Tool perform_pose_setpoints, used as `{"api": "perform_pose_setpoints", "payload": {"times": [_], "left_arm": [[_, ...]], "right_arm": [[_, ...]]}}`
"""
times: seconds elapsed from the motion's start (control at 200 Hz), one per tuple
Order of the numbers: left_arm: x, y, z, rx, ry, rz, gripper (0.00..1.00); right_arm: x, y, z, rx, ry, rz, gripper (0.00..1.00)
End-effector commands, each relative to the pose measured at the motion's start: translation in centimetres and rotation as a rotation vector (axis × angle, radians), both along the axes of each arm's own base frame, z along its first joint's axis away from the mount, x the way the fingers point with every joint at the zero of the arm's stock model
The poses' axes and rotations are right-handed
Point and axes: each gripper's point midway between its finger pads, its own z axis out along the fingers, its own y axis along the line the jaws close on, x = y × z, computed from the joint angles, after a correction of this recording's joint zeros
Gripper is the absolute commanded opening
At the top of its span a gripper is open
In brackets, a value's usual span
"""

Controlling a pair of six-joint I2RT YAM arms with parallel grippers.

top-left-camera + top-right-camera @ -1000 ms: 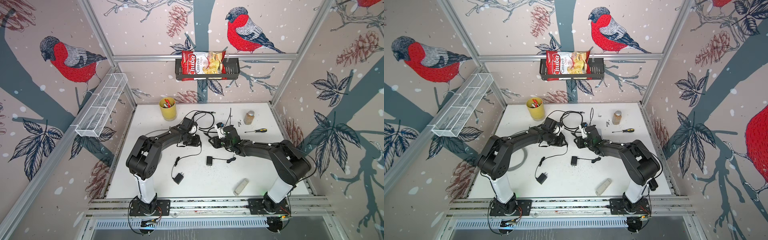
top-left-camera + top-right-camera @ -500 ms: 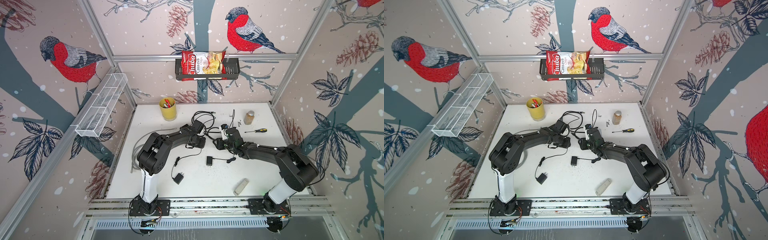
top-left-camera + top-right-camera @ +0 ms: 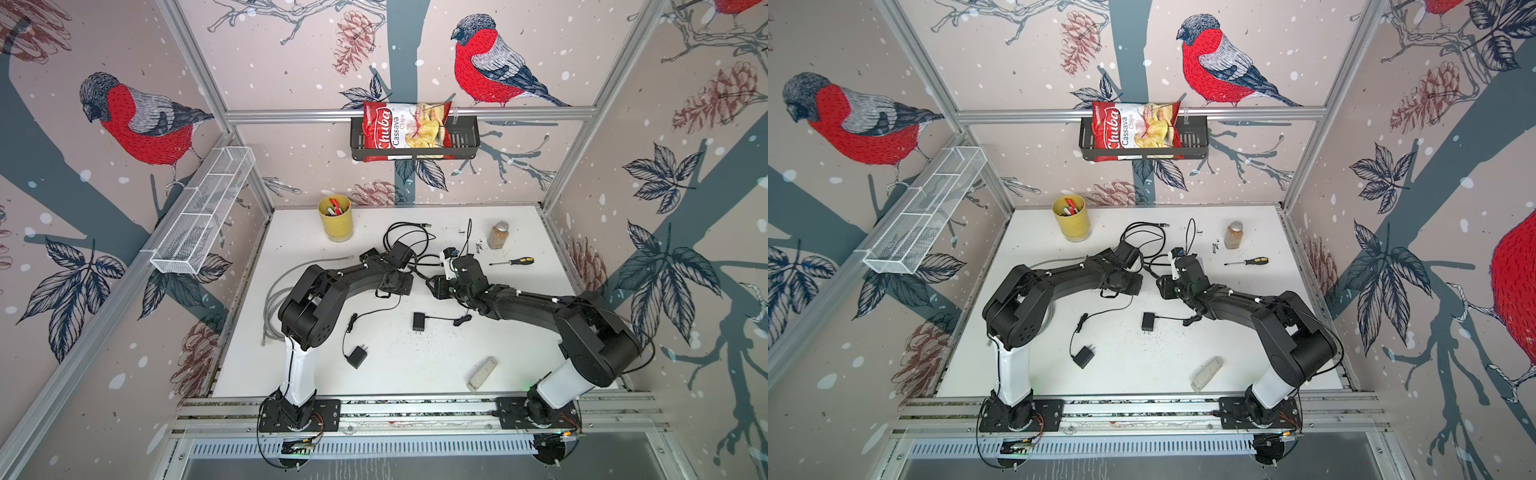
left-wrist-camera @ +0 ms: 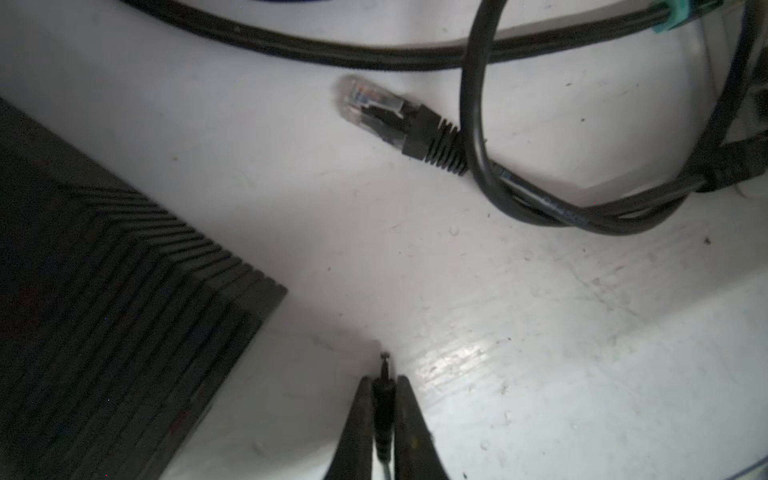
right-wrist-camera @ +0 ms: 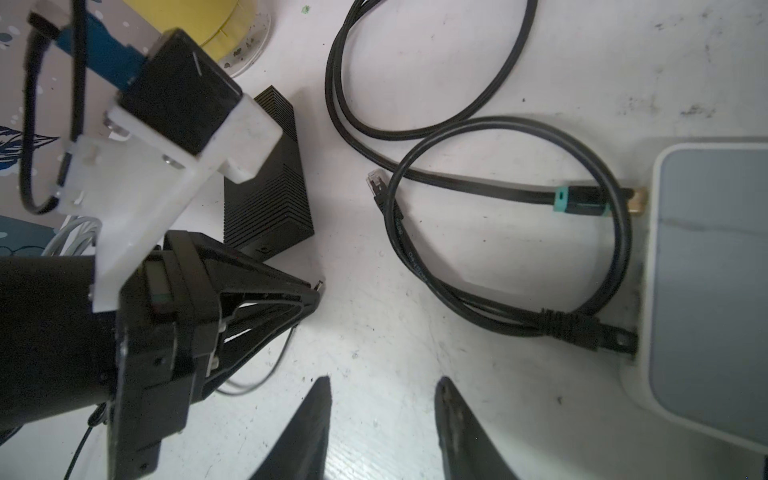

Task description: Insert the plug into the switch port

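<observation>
**Left gripper and plug.** In the left wrist view the left gripper (image 4: 383, 380) is clamped tight on the plug (image 4: 382, 409), a thin black barrel plug. Its metal pin sticks out past the fingertips over the white table (image 4: 540, 332). Whether the pin touches the table cannot be told.

**Switch.** The switch (image 4: 104, 299) is a black ribbed box lying flat on the table. It sits just beside the plug and apart from it, and the pin is in no port. In the right wrist view the switch (image 5: 270, 195) lies behind the left gripper (image 5: 313, 291).

**Right gripper.** The right gripper (image 5: 383, 380) is spread apart with nothing between its fingers (image 5: 307, 424), over bare table.

**Layout.** In both top views the two grippers face each other just 12 o'clock of the table's middle. The left gripper (image 3: 401, 284) is at 9 o'clock of the right gripper (image 3: 436, 289).

**Other items.** A loose cable end (image 4: 374, 108) with a clear connector lies near the switch. A white box (image 5: 706, 270) has two black cables plugged in. A yellow cup (image 3: 336, 218) stands at 11 o'clock on the table, and a screwdriver (image 3: 511, 262) lies at 2 o'clock.
</observation>
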Motion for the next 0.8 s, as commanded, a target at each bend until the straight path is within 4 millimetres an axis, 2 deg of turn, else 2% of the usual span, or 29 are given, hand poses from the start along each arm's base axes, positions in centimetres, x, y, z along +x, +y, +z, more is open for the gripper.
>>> {"api": "perform_pose_setpoints", "payload": {"times": [0.0,0.08,0.16,0.225,0.345,0.495,0.62,0.795], "left_arm": [[-2.0,1.8,-2.0,0.082,0.084,0.025,0.06],[-1.8,2.1,-1.6,0.084,0.066,0.047,0.01],[-1.1,1.9,-0.3,0.05,0.039,0.073,0.0],[-0.2,1.5,1.2,-0.037,0.025,0.107,0.0],[0.9,1.2,4.7,-0.266,0.008,0.189,0.0],[0.8,1.9,7.7,-0.423,-0.011,0.245,0.0],[0.3,2.1,8.5,-0.482,-0.002,0.25,0.0],[0.0,2.2,8.4,-0.498,0.002,0.256,0.0]], "right_arm": [[0.0,0.0,0.3,-0.018,-0.019,-0.007,0.43],[-0.3,0.6,0.6,-0.021,-0.032,0.016,0.44],[-1.2,1.9,0.9,-0.016,-0.044,0.076,0.44],[-2.1,3.1,0.9,0.008,-0.049,0.119,0.45],[-3.6,4.7,2.0,0.186,-0.064,0.151,0.48],[-3.5,5.5,3.2,0.326,-0.091,0.12,0.48],[-3.6,7.0,3.5,0.385,-0.084,0.134,0.44],[-4.0,9.3,3.8,0.437,-0.071,0.16,0.42]]}}
